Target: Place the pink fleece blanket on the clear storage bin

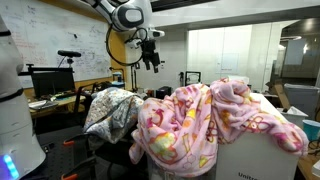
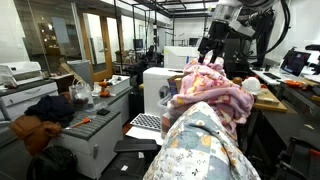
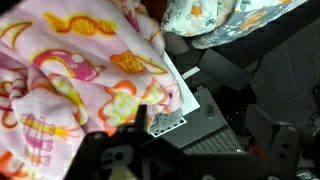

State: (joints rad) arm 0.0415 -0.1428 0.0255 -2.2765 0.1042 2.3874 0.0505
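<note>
Pink fleece blanket (image 1: 215, 120) is lying heaped; gripper (image 1: 152, 62) is hovering above it, fingers spread wide, holding nothing.

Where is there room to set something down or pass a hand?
Free: the air between the gripper and the pink fleece blanket; a strip of grey cabinet top looks bare. Crowded: the grey-white blanket lies close alongside.

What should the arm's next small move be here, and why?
Probably raise the open gripper away from the pink fleece blanket with yellow and orange cartoon prints to leave it lying. The gripper hangs empty and apart above the heaped blanket, and the wrist view shows pink fleece close beneath it, so moving clear seems to come first.
</note>
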